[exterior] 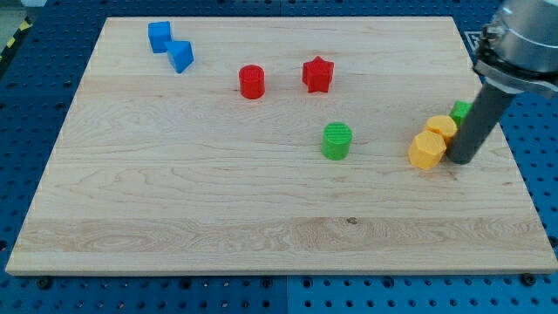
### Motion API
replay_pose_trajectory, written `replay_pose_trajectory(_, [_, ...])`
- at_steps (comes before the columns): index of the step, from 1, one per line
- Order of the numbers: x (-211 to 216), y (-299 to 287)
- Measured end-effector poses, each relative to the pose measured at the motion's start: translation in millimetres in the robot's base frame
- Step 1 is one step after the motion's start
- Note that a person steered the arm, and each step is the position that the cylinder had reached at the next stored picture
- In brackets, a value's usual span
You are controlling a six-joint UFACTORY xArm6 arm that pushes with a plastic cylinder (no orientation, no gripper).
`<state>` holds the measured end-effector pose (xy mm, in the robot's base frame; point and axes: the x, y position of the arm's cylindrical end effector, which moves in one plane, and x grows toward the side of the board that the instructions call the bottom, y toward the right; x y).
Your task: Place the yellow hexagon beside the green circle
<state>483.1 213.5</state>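
Worktop [174, 201]: wooden board, carrying eight blocks.

Yellow hexagon [426, 150]: sitting flat at the view's right, well apart from the green circle [336, 140]; no long axis or pointing direction can be told. A second yellow block [442, 127] is touching it from the upper right.

My tip [459, 160]: resting just right of the yellow hexagon, seemingly touching it. No hand is showing, only the rod, so nothing is being held.

Green block [460, 111]: peeking out behind the rod, shape hidden.

Red cylinder [251, 81] and red star [317, 74]: lying toward the view's top.

Two blue blocks [159, 37] [180, 56]: touching, top left.
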Motion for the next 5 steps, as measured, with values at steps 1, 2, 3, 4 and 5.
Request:
replay_pose_trajectory(1, [0,-15])
replay_pose_trajectory(2, [1,-19])
replay_pose_trajectory(3, [8,-35])
replay_pose_trajectory(4, [18,-42])
replay_pose_trajectory(5, [22,-45])
